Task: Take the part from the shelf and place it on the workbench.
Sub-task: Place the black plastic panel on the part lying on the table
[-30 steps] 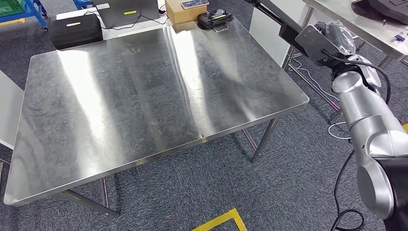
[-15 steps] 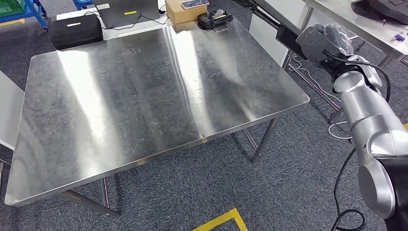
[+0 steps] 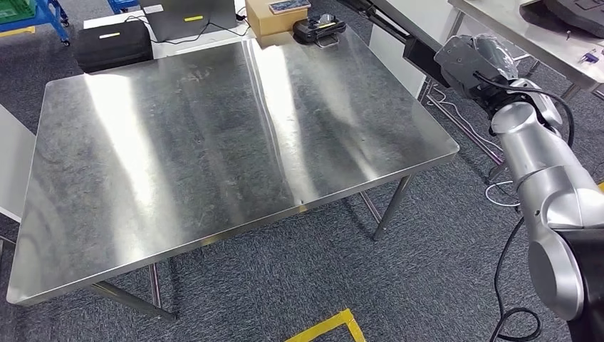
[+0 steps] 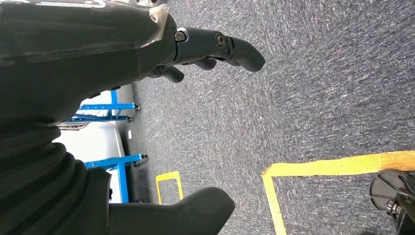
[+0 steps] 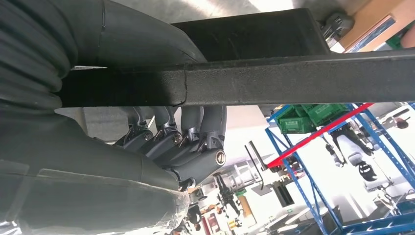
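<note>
The part (image 3: 419, 51) is a long black bar with a boxy end, held in the air just beyond the far right corner of the steel workbench (image 3: 214, 142). My right hand (image 3: 474, 60) grips it, raised on its silver arm beside the bench's right side. Up close, the fingers (image 5: 181, 132) of my right hand (image 5: 122, 161) curl around the black bar (image 5: 293, 78), which runs on past them. My left hand (image 4: 78, 98) hangs over the grey carpet, thumb and fingers apart, holding nothing.
At the bench's far edge sit a black case (image 3: 114, 43), a laptop (image 3: 189, 18), a cardboard box (image 3: 274, 18) and a black controller (image 3: 318, 28). A second steel table (image 3: 527, 28) stands at the right, with cables (image 3: 463, 125) beneath. Yellow tape (image 3: 327, 328) marks the floor.
My right hand has carried the black part a little to the left and farther away, toward the bench's far right corner. The bench and the items on it are unchanged.
</note>
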`<state>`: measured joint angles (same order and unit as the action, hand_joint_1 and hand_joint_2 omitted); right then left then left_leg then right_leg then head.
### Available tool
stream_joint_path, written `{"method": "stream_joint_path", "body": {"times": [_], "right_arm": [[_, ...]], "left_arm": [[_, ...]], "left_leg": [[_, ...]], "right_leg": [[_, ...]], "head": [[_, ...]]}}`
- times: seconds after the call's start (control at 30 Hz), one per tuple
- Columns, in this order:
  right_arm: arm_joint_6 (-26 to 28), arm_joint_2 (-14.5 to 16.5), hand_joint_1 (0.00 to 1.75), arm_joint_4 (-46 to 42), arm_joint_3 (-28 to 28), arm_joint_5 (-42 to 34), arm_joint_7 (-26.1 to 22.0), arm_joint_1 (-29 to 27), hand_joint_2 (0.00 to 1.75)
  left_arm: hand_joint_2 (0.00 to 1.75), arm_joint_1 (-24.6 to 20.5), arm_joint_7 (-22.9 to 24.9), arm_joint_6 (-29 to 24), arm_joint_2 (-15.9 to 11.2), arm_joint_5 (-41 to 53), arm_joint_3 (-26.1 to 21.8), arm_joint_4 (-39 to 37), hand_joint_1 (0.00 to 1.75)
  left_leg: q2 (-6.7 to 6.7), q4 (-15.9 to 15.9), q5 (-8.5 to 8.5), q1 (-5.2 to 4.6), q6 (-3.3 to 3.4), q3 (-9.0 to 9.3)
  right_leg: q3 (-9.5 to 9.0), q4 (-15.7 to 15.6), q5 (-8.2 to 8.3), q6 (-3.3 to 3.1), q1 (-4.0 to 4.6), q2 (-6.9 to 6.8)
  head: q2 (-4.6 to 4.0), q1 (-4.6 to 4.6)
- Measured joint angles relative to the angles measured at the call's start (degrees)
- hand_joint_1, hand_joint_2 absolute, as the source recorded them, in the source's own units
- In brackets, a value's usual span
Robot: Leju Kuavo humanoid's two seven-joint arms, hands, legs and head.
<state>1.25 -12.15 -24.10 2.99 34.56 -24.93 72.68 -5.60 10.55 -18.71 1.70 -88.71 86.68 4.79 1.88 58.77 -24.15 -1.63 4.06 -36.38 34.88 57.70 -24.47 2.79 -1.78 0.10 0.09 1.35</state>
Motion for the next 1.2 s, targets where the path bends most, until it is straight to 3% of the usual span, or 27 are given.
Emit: {"method": "stream_joint_path", "body": {"times": [0.1, 0.2, 0.23, 0.3, 0.47, 0.53, 0.6, 0.67, 0.7, 0.77, 0.83, 0.87, 0.9, 0.97, 1.0, 1.03, 1.13, 1.2], "right_arm": [[0.0, 0.2, 1.75, 0.0, 0.0, 0.1, -0.1, 0.1, 1.75], [0.0, 0.3, 1.75, 0.1, 0.0, 0.1, -0.1, 0.2, 1.75], [0.0, 0.3, 1.75, 0.2, 0.0, 0.1, -0.1, 0.1, 1.75], [0.0, 0.3, 1.75, 0.3, 0.0, 0.1, -0.1, -0.2, 1.75], [0.0, 0.3, 1.75, 0.4, 0.0, 0.2, -0.1, -0.3, 1.75], [0.0, 0.3, 1.75, 0.4, 0.0, 0.2, -0.1, -0.4, 1.75], [-0.2, 0.6, 1.75, 0.4, 0.0, 0.4, 0.0, -0.3, 1.75], [-0.4, 1.0, 1.75, 0.5, 0.0, 0.6, 0.1, -0.2, 1.75], [-0.5, 1.0, 1.75, 0.5, 0.0, 0.7, 0.1, -0.2, 1.75], [-0.5, 1.2, 1.75, 0.5, 0.1, 0.8, 0.2, -0.2, 1.75], [-0.5, 1.3, 1.75, 0.6, 0.1, 0.8, 0.2, -0.3, 1.75], [-0.5, 1.3, 1.75, 0.7, 0.1, 0.9, 0.3, -0.3, 1.75], [-0.5, 1.4, 1.75, 0.7, 0.1, 0.9, 0.3, -0.4, 1.75], [-0.4, 1.4, 1.75, 0.7, 0.1, 1.0, 0.3, -0.3, 1.75], [-0.4, 1.4, 1.75, 0.7, 0.1, 1.1, 0.3, -0.1, 1.75], [-0.3, 1.4, 1.75, 0.7, 0.1, 1.2, 0.3, -0.1, 1.75], [-0.2, 1.3, 1.75, 0.8, 0.1, 1.6, 0.4, 0.0, 1.75], [-0.1, 1.2, 1.75, 0.8, 0.1, 1.9, 0.4, 0.0, 1.75]], "left_arm": [[1.75, 0.0, 0.2, -0.2, 0.1, -0.1, 0.0, 0.0, 0.0], [1.75, 0.0, 0.3, -0.5, 0.2, -0.1, 0.0, 0.0, 0.0], [1.75, 0.0, 0.4, -0.5, 0.2, -0.1, 0.0, 0.0, 0.0], [1.75, 0.0, 0.4, -0.5, 0.3, -0.1, 0.0, 0.1, 0.0], [1.75, 0.0, 0.5, -0.5, 0.4, -0.1, 0.0, 0.1, 0.0], [1.75, 0.0, 0.5, -0.5, 0.4, -0.1, 0.0, 0.1, 0.0], [1.75, 0.1, 0.8, -0.6, 0.4, -0.1, 0.0, 0.2, 0.0], [1.75, 0.2, 1.1, -0.7, 0.3, -0.1, -0.1, 0.3, 0.0], [1.75, 0.2, 1.2, -0.7, 0.3, -0.1, -0.1, 0.3, 0.0], [1.75, 0.2, 1.2, -0.8, 0.4, -0.2, -0.1, 0.3, 0.0], [1.75, 0.2, 1.3, -0.8, 0.4, -0.2, -0.1, 0.3, 0.0], [1.75, 0.3, 1.4, -0.8, 0.4, -0.1, -0.1, 0.3, 0.0], [1.75, 0.3, 1.4, -0.8, 0.4, -0.1, -0.1, 0.3, 0.0], [1.75, 0.2, 1.5, -0.8, 0.3, -0.1, -0.1, 0.3, 0.0], [1.75, 0.2, 1.6, -0.9, 0.3, -0.2, -0.1, 0.3, 0.0], [1.75, 0.2, 1.6, -0.9, 0.3, -0.2, -0.1, 0.3, 0.0], [1.75, 0.2, 1.9, -1.0, 0.3, -0.2, -0.1, 0.3, 0.0], [1.75, 0.2, 2.0, -1.1, 0.4, -0.1, -0.1, 0.4, 0.0]], "left_leg": [[-0.08, -1.4, 0.69, 0.71, 0.72, 0.93], [-0.1, -2.0, 1.0, 1.01, 1.06, 1.39], [-0.05, -2.0, 0.98, 1.02, 1.04, 1.39], [0.07, -1.9, 0.95, 1.04, 1.0, 1.39], [0.16, -1.9, 0.91, 1.09, 0.94, 1.4], [0.31, -1.6, 0.74, 1.24, 0.68, 1.4], [0.66, -0.8, 0.28, 1.44, -0.46, 0.97], [0.4, 0.9, -1.01, 1.59, -1.75, 0.03], [-0.08, 3.2, -2.42, 1.71, -2.13, -0.99], [-1.04, 10.9, -6.28, 1.99, -2.84, -4.68], [-1.38, 17.0, -8.11, 2.16, -3.12, -7.87], [-1.42, 16.8, -7.36, 2.18, -3.05, -7.97], [-1.47, 14.2, -5.63, 2.19, -2.83, -6.82], [-2.02, 5.6, -1.78, 1.97, -2.03, -2.52], [-2.34, 2.4, -0.7, 1.78, -1.69, -0.86], [-2.58, 0.5, -0.3, 1.57, -1.45, 0.07], [-2.42, -0.5, -0.09, 1.36, -0.88, 0.5], [-2.13, -1.4, 0.48, 1.56, -0.21, 1.13]], "right_leg": [[0.77, 1.4, -0.92, 0.1, 0.47, -0.05], [5.58, 11.3, -5.19, -0.61, 0.56, -0.09], [7.24, 14.6, -6.18, -0.55, 0.53, -0.09], [8.72, 17.3, -6.65, -0.21, 0.48, -0.09], [8.15, 16.1, -5.94, 0.12, 0.44, -0.1], [5.6, 11.1, -3.91, 0.75, 0.24, -0.09], [1.69, 3.6, -1.12, 0.28, 0.22, 0.0], [-0.15, 0.2, 0.08, -1.03, 0.21, -0.02], [-0.18, 0.2, 0.12, -1.32, 0.05, -0.12], [-0.2, 0.2, 0.07, -1.67, 0.14, -0.32], [-0.2, 0.2, 0.03, -1.7, 0.26, -0.54], [-0.22, 0.2, 0.02, -1.7, 0.33, -0.65], [-0.26, 0.2, 0.0, -1.69, 0.39, -0.76], [-0.36, 0.2, -0.04, -1.66, 0.63, -0.94], [-0.36, 0.2, -0.08, -1.59, 0.81, -1.02], [-0.33, 0.2, -0.12, -1.52, 0.96, -1.14], [-0.35, 0.1, -0.25, -0.91, 1.21, -1.5], [0.62, 2.3, -1.58, -0.78, 1.31, -1.24]], "head": [[0.01, -0.07], [0.0, -0.25], [0.0, -0.27], [0.0, -0.26], [0.0, -0.26], [0.0, -0.27], [0.0, -0.23], [0.0, -0.02], [0.01, 0.16], [0.02, 0.49], [0.01, 0.5], [0.01, 0.5], [0.0, 0.5], [0.0, 0.49], [0.0, 0.46], [0.0, 0.46], [0.02, 0.41], [0.01, 0.28]]}}
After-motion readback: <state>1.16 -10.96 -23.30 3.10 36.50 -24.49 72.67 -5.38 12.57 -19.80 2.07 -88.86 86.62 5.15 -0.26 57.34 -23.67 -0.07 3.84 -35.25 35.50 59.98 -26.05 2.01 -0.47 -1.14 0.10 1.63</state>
